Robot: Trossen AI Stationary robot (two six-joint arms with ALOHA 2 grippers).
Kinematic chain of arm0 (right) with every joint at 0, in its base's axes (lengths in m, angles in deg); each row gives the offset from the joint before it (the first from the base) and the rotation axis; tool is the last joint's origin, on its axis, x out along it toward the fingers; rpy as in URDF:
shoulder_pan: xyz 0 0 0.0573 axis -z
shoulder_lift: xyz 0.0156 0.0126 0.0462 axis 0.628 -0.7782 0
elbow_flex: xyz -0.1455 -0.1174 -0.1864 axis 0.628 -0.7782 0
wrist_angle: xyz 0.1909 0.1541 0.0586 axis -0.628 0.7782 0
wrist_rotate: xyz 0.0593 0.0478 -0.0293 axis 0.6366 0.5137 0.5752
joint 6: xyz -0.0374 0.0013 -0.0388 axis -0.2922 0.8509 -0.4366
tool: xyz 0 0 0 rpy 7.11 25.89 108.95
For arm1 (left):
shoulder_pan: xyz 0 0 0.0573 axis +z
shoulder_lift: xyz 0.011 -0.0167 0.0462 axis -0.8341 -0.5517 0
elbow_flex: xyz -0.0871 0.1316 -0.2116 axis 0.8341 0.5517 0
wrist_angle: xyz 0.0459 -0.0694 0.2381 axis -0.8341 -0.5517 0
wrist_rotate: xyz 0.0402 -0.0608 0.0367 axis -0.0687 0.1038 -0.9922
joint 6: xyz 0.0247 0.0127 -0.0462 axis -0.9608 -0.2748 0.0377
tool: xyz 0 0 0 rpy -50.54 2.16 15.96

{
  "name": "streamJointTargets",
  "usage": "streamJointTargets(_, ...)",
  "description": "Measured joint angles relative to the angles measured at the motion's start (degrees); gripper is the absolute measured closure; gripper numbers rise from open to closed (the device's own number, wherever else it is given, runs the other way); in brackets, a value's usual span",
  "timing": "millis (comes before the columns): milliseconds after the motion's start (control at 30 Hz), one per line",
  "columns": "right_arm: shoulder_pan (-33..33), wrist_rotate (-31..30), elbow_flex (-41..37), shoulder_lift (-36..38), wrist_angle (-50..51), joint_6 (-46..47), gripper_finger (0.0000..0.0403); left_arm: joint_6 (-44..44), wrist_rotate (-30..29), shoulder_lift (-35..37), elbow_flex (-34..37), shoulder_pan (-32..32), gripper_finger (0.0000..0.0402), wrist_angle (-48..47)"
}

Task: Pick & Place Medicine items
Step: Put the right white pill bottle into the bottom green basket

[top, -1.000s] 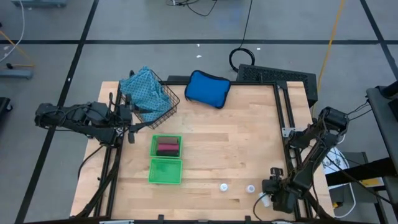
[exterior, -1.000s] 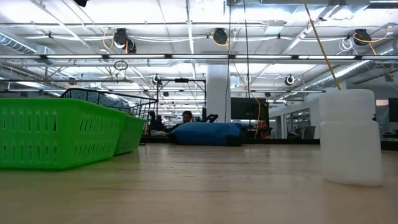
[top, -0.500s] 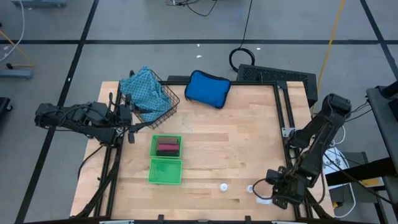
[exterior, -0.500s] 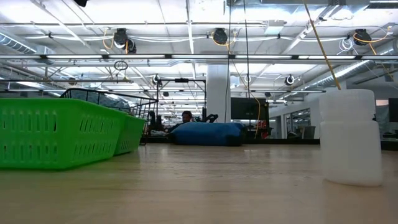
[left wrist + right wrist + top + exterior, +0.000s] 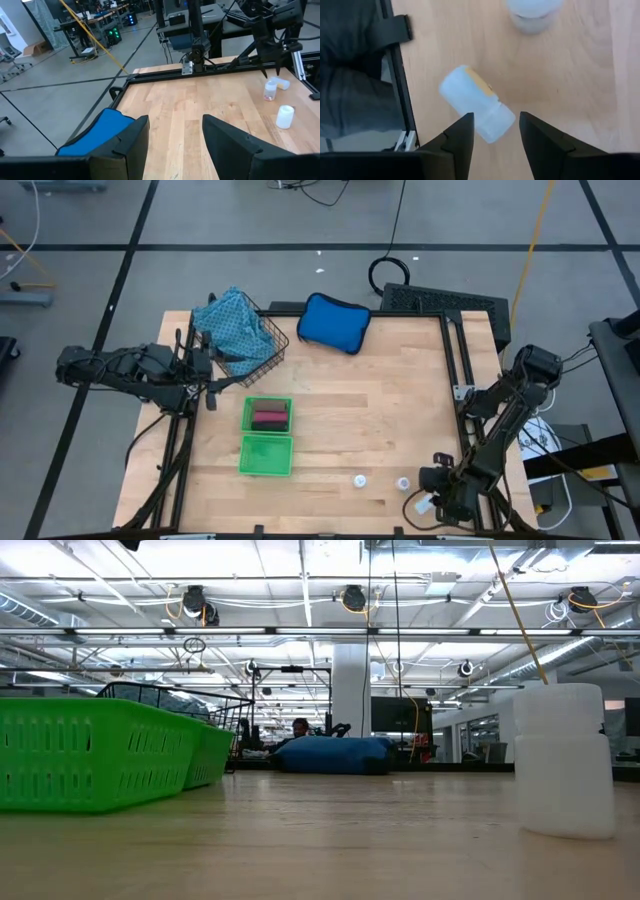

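The right gripper (image 5: 432, 498) hung low over the near right corner of the table (image 5: 400, 420), its fingers (image 5: 462, 137) spread and empty. Just beyond the fingertips a white bottle (image 5: 477, 110) lay tipped on its side, close to the black frame rail (image 5: 400, 95) at the table's edge — not touching either finger. A second white bottle (image 5: 403, 483) stood upright a little farther in, and a third (image 5: 359, 479) stood to its left along the near edge; in the low view one of them (image 5: 563, 760) loomed close on the right.

The left gripper (image 5: 172, 132) waited at the left edge of the table, fingers apart and holding nothing, pointing across the bare wood toward the right arm (image 5: 272, 40).

Left of centre sat two green baskets. The farther one (image 5: 268, 414) held dark oblong pieces — a black one (image 5: 268, 405), a magenta one (image 5: 268, 414) and a brown one (image 5: 268, 424), packed side by side. The nearer basket (image 5: 266, 455) touched it on the near side; no contents could be made out in it. Toward the far left stood a black wire basket (image 5: 255, 345) with a light-blue patterned cloth (image 5: 232, 325) draped in it, and just right of that a padded blue pouch (image 5: 333, 322) lay at the far edge. Nothing stood between the right gripper and the fallen bottle.
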Motion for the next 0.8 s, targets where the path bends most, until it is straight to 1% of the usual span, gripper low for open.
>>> streamJointTargets(100, 0.0, -1.75, 0.0, 0.53, -0.35, -4.0, 0.0257, 0.0, -0.02, 0.02, 0.0, 0.0, 0.021, 0.0)
streamJointTargets(200, 0.0, -2.91, 0.0, 0.99, -4.36, -7.61, 0.0257, 0.0, -0.02, 0.0, 0.0, 0.01, 0.0211, 0.0)
streamJointTargets(300, 0.03, -2.97, -0.17, 1.17, -12.31, -8.32, 0.0257, 0.0, 0.0, 0.0, 0.0, 0.01, 0.021, 0.0)
streamJointTargets(367, 0.02, -2.99, -0.55, 1.18, -17.89, -10.98, 0.0257, 0.0, -0.02, 0.02, 0.0, 0.02, 0.021, 0.02)
streamJointTargets(467, 0.49, -4.59, -0.68, 1.13, -24.66, -18.49, 0.0257, 0.0, 0.0, 0.02, 0.0, 0.01, 0.021, 0.0)
streamJointTargets(567, 1.85, -4.8, -0.68, 1.19, -31.27, -25.95, 0.0257, 0.0, -0.01, 0.0, -0.01, 0.02, 0.0211, 0.0)
streamJointTargets(633, 2.51, -7.08, -0.49, 1.15, -35.12, -30.78, 0.0257, 0.0, -0.02, 0.02, 0.0, 0.0, 0.021, 0.0)
streamJointTargets(700, 2.71, -9.65, 1.25, 1.15, -35.88, -36.45, 0.0257, 0.0, -0.01, 0.01, 0.0, 0.0, 0.0211, 0.02)
streamJointTargets(800, 2.64, -12.18, 6.61, 1.15, -31.76, -43.74, 0.0255, 0.0, -0.01, 0.02, -0.02, 0.0, 0.021, 0.02)
